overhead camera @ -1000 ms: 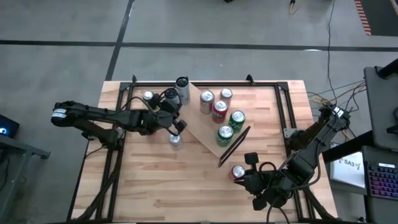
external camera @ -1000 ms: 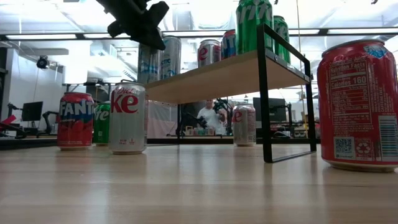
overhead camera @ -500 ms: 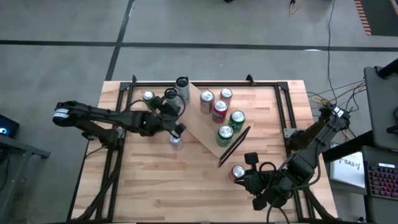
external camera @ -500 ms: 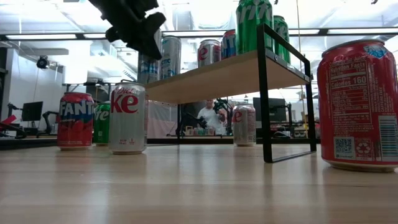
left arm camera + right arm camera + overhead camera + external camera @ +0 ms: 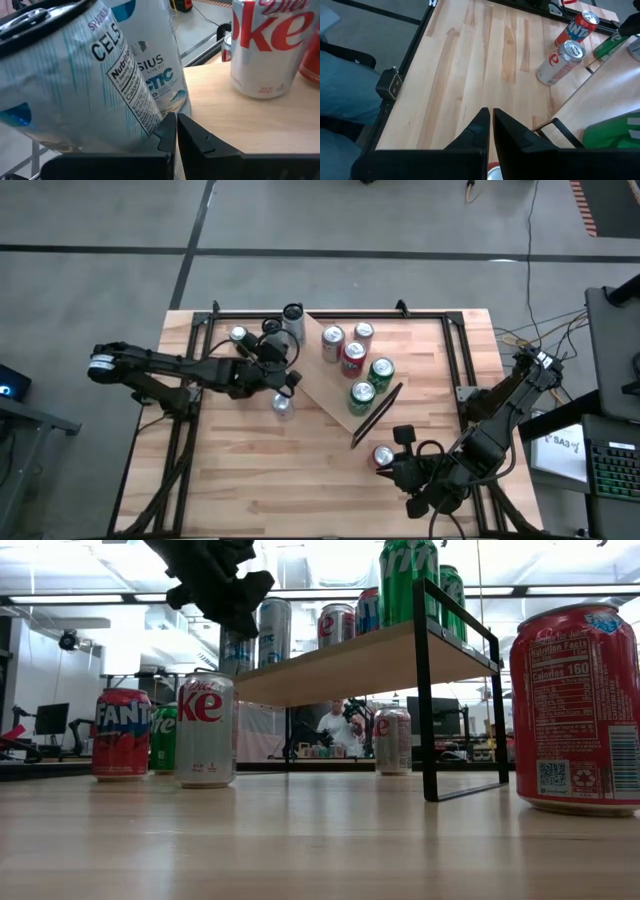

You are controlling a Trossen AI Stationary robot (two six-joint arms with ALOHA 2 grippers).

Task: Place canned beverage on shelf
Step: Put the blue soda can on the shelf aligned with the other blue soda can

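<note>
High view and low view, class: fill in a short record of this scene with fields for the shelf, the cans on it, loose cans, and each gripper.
shelf: light-wood board on black end frames, standing on the table
cans on shelf: red can and green cans among several
loose cans: Diet Coke can, Fanta can, red can on the table
left gripper: shut, empty, by the shelf's end
right gripper: shut, empty, at the near right edge
</note>
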